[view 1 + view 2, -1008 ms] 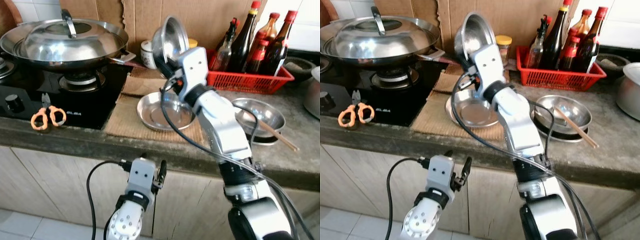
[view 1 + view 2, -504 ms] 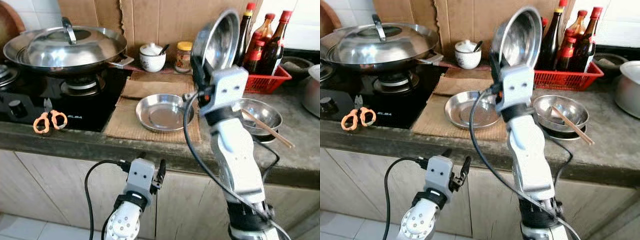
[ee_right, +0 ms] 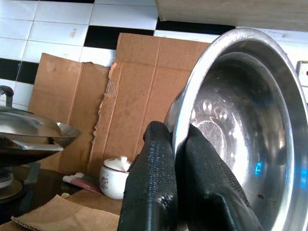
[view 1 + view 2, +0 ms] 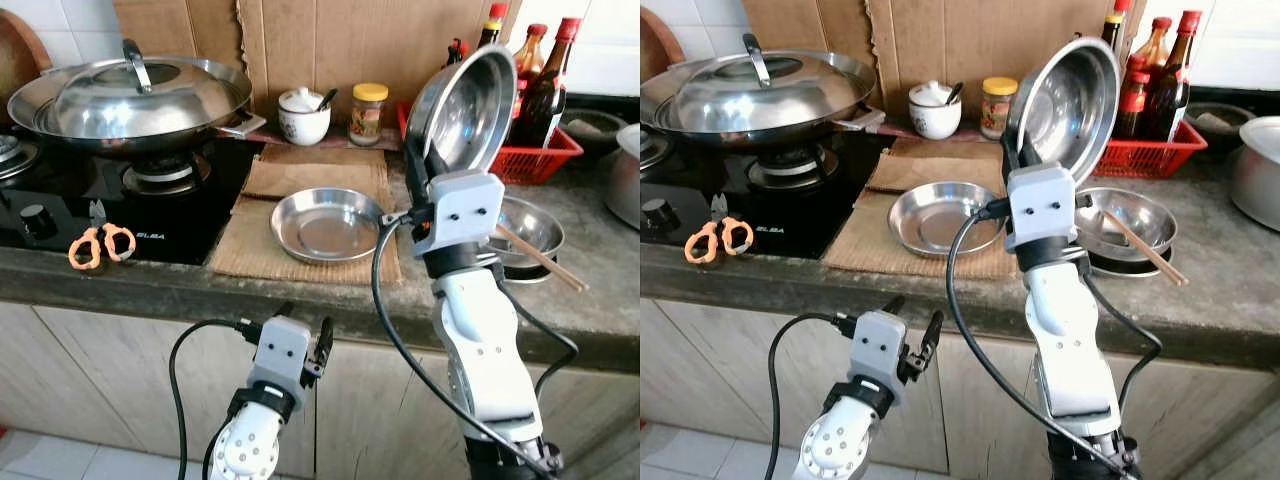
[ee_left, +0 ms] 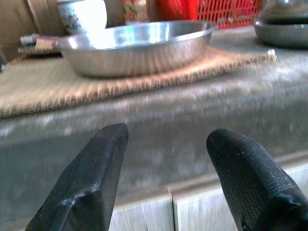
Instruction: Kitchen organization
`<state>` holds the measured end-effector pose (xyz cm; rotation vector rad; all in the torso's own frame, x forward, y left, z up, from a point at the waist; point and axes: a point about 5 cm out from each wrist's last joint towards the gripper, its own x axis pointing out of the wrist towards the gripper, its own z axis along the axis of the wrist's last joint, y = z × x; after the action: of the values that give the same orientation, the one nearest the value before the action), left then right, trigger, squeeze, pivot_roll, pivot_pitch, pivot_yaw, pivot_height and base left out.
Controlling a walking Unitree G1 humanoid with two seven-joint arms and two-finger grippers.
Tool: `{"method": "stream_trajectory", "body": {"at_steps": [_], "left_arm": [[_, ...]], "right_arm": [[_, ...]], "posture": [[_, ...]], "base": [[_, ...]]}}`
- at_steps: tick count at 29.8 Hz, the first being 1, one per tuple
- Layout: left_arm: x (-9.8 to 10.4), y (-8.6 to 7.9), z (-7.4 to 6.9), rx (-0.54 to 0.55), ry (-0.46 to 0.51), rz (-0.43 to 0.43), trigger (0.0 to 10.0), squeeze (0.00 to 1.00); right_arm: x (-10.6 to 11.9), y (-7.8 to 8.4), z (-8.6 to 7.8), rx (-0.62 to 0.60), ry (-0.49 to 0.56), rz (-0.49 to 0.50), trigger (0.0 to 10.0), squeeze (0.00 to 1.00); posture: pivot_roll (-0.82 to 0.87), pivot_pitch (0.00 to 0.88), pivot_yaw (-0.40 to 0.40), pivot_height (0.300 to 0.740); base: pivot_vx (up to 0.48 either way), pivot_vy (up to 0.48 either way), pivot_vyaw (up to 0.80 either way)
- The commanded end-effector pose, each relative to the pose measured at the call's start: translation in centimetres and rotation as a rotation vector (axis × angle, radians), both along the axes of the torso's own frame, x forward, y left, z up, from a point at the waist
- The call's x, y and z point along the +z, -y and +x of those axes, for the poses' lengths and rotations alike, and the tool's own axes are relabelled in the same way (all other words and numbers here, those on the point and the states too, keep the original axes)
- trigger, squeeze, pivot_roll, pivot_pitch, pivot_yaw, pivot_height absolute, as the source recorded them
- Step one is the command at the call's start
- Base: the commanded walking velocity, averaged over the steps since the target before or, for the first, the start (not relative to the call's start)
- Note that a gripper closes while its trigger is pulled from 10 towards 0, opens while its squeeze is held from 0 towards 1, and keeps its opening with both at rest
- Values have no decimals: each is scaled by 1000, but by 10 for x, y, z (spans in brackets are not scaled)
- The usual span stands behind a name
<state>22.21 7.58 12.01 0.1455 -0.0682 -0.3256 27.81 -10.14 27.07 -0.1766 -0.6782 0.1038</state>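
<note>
A long stone kitchen counter (image 4: 600,300) runs across the scene, with a black gas stove (image 4: 60,195) at its left end carrying a large lidded steel wok (image 4: 130,95). Cardboard sheets (image 4: 330,45) lean against the tiled wall behind. In the middle of the counter a flat brown cardboard sheet holds a shallow steel dish (image 4: 325,222). The right gripper (image 3: 175,168) is raised above the counter's front edge, its two black fingers (image 3: 154,183) pinched shut on the rim of a steel bowl (image 4: 465,108), one finger inside and one outside; the bowl stands nearly on edge in the air, hollow side facing the camera. Just beside that arm, another steel bowl (image 4: 530,225) sits on the counter with chopsticks (image 4: 540,258) across it. Behind is a red basket (image 4: 545,158) of sauce bottles (image 4: 540,75). The left gripper (image 5: 163,187) hangs low before the cabinet front, fingers spread apart and holding nothing. Orange-handled scissors (image 4: 98,243) lie on the stove's front.
</note>
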Motion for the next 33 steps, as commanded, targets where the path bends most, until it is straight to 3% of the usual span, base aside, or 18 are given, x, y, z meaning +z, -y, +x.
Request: {"method": "stream_trajectory", "body": {"at_steps": [1, 15, 25, 26, 27, 33], "left_arm": [[-3, 1, -1, -12, -9, 3, 10000, 0], [-3, 1, 0, -13, -11, 7, 10000, 0], [-3, 0, 0, -16, -17, 11, 10000, 0], [-4, 0, 0, -16, -20, 11, 10000, 0], [-4, 0, 0, -18, -25, 9, 10000, 0], [-4, 0, -1, -20, -28, 11, 10000, 0]], "right_arm": [[11, 2, -3, -16, 55, 4, 0, 0], [6, 3, -1, -25, 32, -1, 0, 0], [-18, 4, -11, -15, -62, -8, 157, 0], [-23, 4, -13, -10, -88, -1, 3333, 0], [-33, 5, -16, -3, -130, 5, 10000, 0], [-70, 7, -25, 29, -283, -17, 10000, 0]], "posture": [[114, 0, -37, 740], [115, 0, -34, 740], [110, 0, -30, 740], [110, 0, -30, 740], [108, 0, -28, 740], [105, 1, -27, 740]], "base": [[-360, 0, 0], [-392, 0, 0], [-316, 0, 0], [0, 0, 0], [0, 0, 0], [0, 0, 0]]}}
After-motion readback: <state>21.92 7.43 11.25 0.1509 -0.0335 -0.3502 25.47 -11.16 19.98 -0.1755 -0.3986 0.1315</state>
